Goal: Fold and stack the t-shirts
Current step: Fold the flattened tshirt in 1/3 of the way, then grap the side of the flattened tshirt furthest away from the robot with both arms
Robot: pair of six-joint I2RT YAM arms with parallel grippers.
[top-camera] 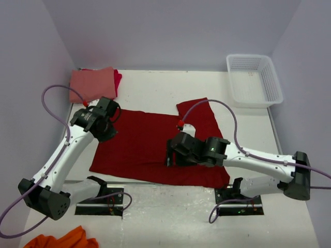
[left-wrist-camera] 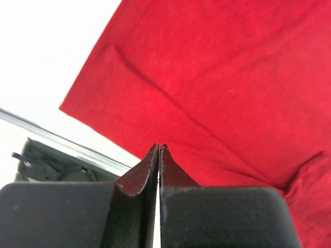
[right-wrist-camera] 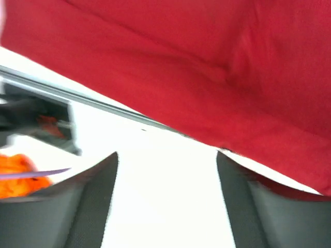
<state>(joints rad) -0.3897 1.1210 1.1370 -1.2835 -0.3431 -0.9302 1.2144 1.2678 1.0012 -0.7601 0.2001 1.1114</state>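
A big dark red t-shirt (top-camera: 145, 147) lies spread flat mid-table, one sleeve (top-camera: 199, 111) reaching toward the back. At the back left, a folded salmon-pink t-shirt (top-camera: 92, 82) rests on a brighter red one (top-camera: 118, 78). My left gripper (top-camera: 107, 133) hovers over the dark shirt's left edge, shut with nothing between its jaws (left-wrist-camera: 159, 147); below it the shirt's near-left corner (left-wrist-camera: 70, 107) shows. My right gripper (top-camera: 169, 157) is above the shirt's near part, open (right-wrist-camera: 166, 155) and empty. The shirt's near hem (right-wrist-camera: 207, 126) runs just past its fingertips.
A white plastic basket (top-camera: 254, 80) stands at the back right. An orange cloth (top-camera: 62, 240) lies bunched at the near left corner and shows again as the orange cloth (right-wrist-camera: 18, 173) in the right wrist view. The arms' base rails (top-camera: 103, 199) line the near edge. Walls close in both sides.
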